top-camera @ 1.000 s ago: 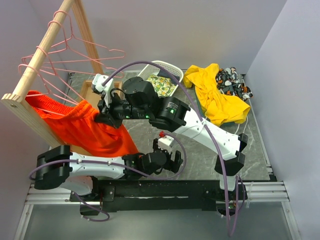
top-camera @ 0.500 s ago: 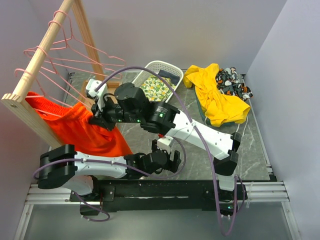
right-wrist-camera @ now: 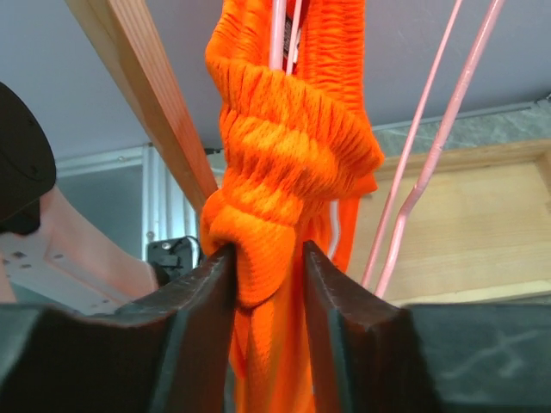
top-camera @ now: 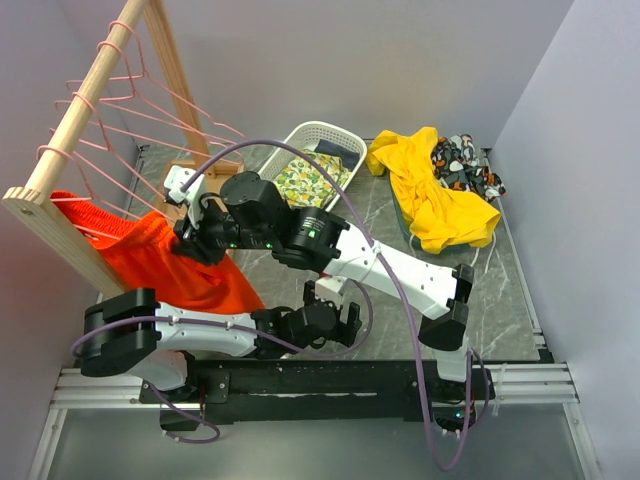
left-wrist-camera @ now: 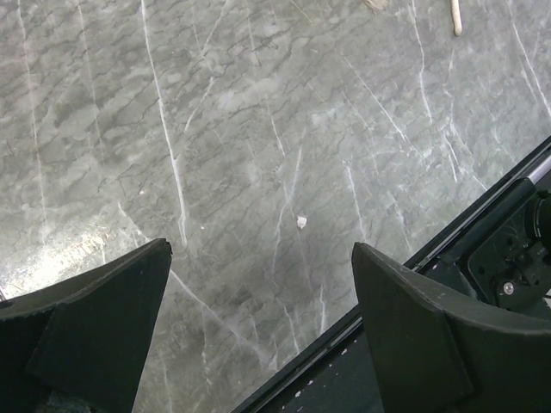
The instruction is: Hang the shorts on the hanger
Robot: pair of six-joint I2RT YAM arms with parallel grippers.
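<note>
The orange-red shorts (top-camera: 150, 260) hang at the left from a pink wire hanger (top-camera: 95, 232) on the wooden rack. My right gripper (top-camera: 188, 240) reaches across to them and is opening on their bunched waistband, which shows between the jaws in the right wrist view (right-wrist-camera: 284, 163). Pink hanger wires (right-wrist-camera: 430, 129) run beside and through the fabric there. My left gripper (top-camera: 335, 325) lies low near the front edge, open and empty; its wrist view (left-wrist-camera: 258, 258) shows only bare marble between the fingers.
Several more pink hangers (top-camera: 130, 110) hang on the sloping wooden rail (top-camera: 80, 100). A white basket (top-camera: 335, 140) holds a lemon-print cloth (top-camera: 300, 178). A yellow garment (top-camera: 430, 190) and a patterned cloth (top-camera: 465, 165) lie at the back right. A black front rail (left-wrist-camera: 482, 249) borders the table.
My right gripper has moved left toward the rack with the shorts' waistband in it, and the shorts now hang closer in under the rail. The left arm has barely moved.
</note>
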